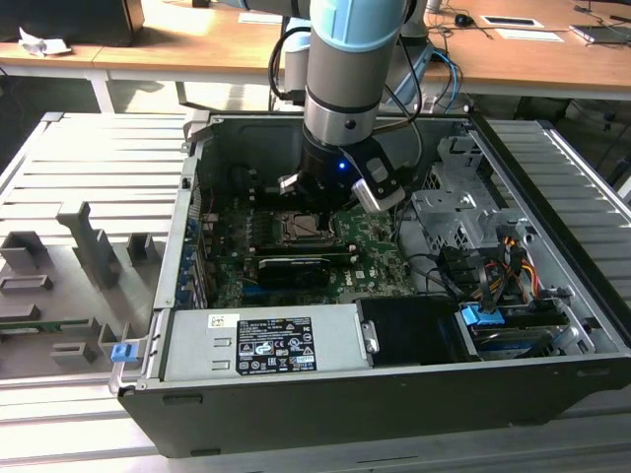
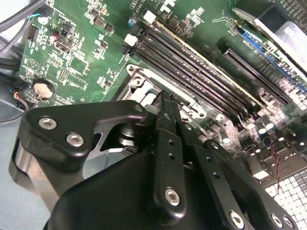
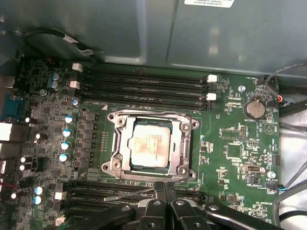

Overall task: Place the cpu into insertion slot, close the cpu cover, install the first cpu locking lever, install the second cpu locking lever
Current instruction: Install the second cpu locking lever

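Risk sits mostly at the thin silver-grey metal cpu cover (image 3: 152, 146), which lies shut over the square black insertion slot (image 3: 120, 165) with the dull silver-beige square cpu (image 3: 151, 143) showing through its cut-out. The chip looks seated flat, so the placing and the cover step seem done. The black jaws (image 3: 165, 188) hang just beside the socket's edge, pressed narrow with nothing visibly between them. A thin silver wire lever (image 3: 128, 195) lies along that same edge next to the fingertips; if the tips push it off line it could slip past its hook, spring back, or scrape the green motherboard (image 3: 230, 143). A skewed downward push could also bear on the frame and the pin field beneath. Long black memory slots (image 3: 144, 86) flank the socket on two sides, leaving little room. In the exterior view, cables (image 1: 444, 266) and the grey power supply box (image 1: 261, 343) crowd the open case around the arm.
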`<state>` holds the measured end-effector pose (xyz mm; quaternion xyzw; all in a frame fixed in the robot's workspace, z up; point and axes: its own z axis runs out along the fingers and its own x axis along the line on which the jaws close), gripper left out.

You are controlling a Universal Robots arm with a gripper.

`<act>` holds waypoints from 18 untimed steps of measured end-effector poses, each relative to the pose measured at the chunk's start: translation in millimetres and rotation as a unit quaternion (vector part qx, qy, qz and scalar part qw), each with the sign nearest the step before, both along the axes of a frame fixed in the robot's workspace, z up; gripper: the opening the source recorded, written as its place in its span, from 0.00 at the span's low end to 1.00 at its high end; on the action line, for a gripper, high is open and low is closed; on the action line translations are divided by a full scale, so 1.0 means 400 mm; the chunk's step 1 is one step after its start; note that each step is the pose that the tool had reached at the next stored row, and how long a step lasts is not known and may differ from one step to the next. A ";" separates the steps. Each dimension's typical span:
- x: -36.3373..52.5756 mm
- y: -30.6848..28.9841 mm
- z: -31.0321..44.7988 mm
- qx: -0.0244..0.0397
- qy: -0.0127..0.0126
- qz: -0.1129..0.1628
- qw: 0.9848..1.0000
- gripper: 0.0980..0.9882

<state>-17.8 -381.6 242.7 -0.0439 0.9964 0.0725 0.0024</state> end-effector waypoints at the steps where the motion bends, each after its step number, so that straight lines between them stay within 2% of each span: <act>1: 0.000 -0.001 0.000 0.000 0.000 0.000 1.000 0.01; 3: 0.000 -0.007 0.000 0.000 0.001 0.000 1.000 0.01; 4: 0.000 -0.009 0.000 0.001 0.003 0.000 1.000 0.01; 5: 0.000 -0.010 0.000 0.001 0.003 0.000 1.000 0.01; 7: -0.002 -0.014 -0.001 0.006 0.003 0.000 1.000 0.01; 8: -0.003 -0.015 -0.002 0.007 0.003 0.000 1.000 0.01; 18: -0.006 -0.020 -0.002 0.006 0.003 0.000 1.000 0.01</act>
